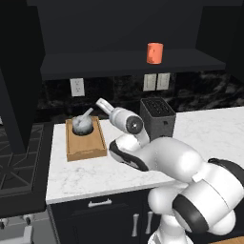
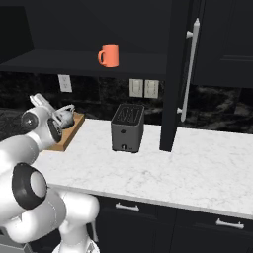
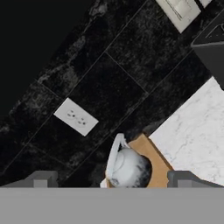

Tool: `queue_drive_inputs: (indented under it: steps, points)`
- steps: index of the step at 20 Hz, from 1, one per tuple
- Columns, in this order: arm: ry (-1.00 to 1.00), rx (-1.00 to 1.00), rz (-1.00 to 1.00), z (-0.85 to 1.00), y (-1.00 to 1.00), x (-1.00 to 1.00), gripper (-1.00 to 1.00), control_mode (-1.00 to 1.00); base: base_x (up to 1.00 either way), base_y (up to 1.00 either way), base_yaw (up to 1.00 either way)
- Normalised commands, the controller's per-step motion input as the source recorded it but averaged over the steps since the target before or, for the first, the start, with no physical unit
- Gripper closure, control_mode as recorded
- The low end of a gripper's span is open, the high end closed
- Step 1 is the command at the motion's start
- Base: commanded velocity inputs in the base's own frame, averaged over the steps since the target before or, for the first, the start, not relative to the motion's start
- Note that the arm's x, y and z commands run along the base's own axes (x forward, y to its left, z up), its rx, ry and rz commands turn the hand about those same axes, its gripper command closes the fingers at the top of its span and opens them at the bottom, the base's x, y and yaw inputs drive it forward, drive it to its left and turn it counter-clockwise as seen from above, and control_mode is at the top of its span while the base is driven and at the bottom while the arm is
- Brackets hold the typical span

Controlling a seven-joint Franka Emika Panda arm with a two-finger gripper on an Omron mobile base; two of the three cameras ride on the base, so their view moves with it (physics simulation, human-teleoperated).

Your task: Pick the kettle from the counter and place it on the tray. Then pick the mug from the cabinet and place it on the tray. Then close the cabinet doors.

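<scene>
Gripper wide apart above squat metallic kettle in raised-edge wooden tray.

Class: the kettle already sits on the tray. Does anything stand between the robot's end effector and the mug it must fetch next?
Nothing visible does. The open end effector is by the squat grey metallic kettle on the light-brown wooden tray. The orange-red cylindrical mug stands alone on the dark cabinet shelf, doors open; the boxy dark toaster sits below.
</scene>
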Motion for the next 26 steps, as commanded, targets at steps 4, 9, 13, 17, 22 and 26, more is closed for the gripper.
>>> queue_drive_inputs:
  steps: [4, 9, 13, 17, 22, 26]
  points:
    - [0.14, 0.0, 0.0, 0.72, -0.35, -0.17, -1.0, -1.0, 0.0, 0.0, 0.0]
    - [0.17, 0.0, 0.0, 0.73, -0.33, -0.24, -1.0, -1.0, 0.0, 0.0, 0.0]
    - [0.18, 0.0, 0.0, 0.59, -0.25, -0.29, -1.0, -1.0, 0.0, 0.0, 0.0]
    - [0.11, -0.06, 0.0, 0.17, -0.19, -0.16, -1.0, -1.0, 0.0, 0.0, 0.0]
    - [-0.01, -0.21, 0.0, 0.02, -0.36, -0.18, -1.0, -1.0, 0.0, 0.0, 0.0]
    - [-0.04, -0.27, -0.02, 0.0, -0.43, -0.19, -1.0, -1.0, 0.0, 0.0, 0.0]
